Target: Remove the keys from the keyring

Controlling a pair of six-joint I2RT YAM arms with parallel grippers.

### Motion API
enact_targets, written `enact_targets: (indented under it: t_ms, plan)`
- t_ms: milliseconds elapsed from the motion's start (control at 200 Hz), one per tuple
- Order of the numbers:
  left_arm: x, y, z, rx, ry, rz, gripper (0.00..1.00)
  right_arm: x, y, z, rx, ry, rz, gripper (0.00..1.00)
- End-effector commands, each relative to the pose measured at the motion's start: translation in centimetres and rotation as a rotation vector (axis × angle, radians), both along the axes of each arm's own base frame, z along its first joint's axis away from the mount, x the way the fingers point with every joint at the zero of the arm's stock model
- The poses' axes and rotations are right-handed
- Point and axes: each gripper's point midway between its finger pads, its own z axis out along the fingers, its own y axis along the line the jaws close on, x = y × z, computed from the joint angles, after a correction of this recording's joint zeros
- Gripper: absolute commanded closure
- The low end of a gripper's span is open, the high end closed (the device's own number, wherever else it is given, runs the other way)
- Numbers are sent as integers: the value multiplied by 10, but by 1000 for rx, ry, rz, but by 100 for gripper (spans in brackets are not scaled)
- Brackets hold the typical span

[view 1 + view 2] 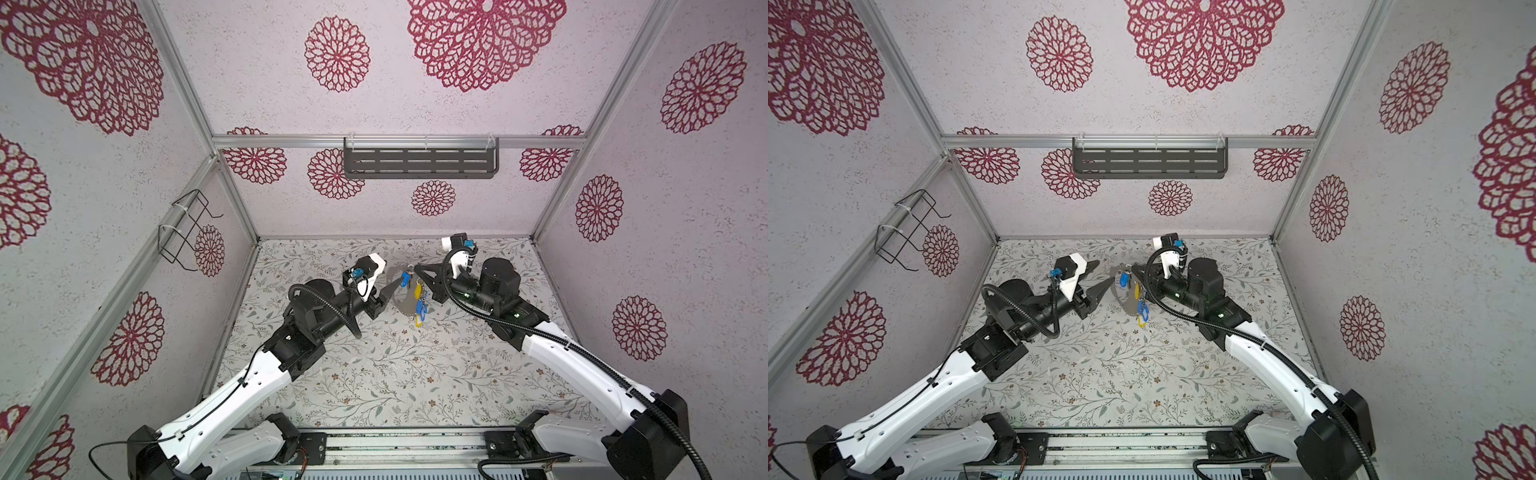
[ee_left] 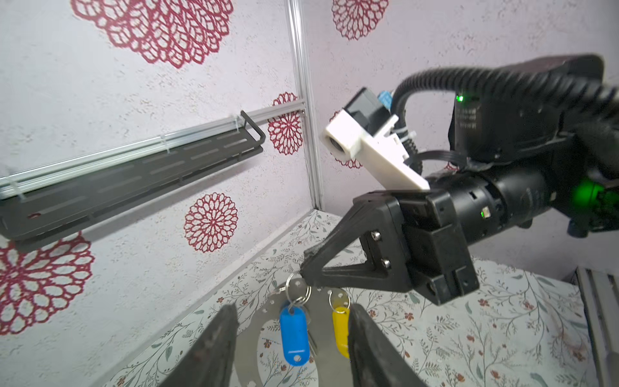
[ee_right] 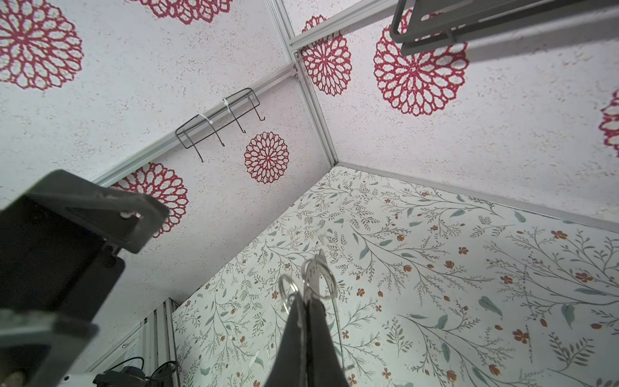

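The left hand (image 2: pixel 292 313) is extended toward the middle with jaws spread, while the right hand (image 2: pixel 304 272) is faced opposite, pinched closed

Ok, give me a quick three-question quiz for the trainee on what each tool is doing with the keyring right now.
1. True or false: the left tool is clamped on the blue tag.
2. What does the right tool grip? A) the keyring B) the blue tag C) nothing
3. Fill in: the tag hanging nearest that grip is coloured ____.

Key:
1. False: its jaws stand apart, either side of the tag and clear of it.
2. A: it is shut on the hoop's top edge.
3. Blue.
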Motion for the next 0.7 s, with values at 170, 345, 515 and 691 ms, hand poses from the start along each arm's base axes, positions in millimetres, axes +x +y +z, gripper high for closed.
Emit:
enact_targets:
  t_ms: [170, 345, 515, 691]
  plan:
    - [35, 6, -1, -85, 347, 48, 59, -8, -8, 47, 163, -81, 48, 100]
    - [34, -18, 1, -121, 410, -72, 75, -12, -9, 52, 278, -67, 100, 100]
    - [29, -24, 5, -143, 416, -126, 78, -11, -9, 50, 321, -47, 119, 100]
    - [29, -29, -5, -138, 437, -152, 72, -13, -6, 55, 361, -30, 161, 100]
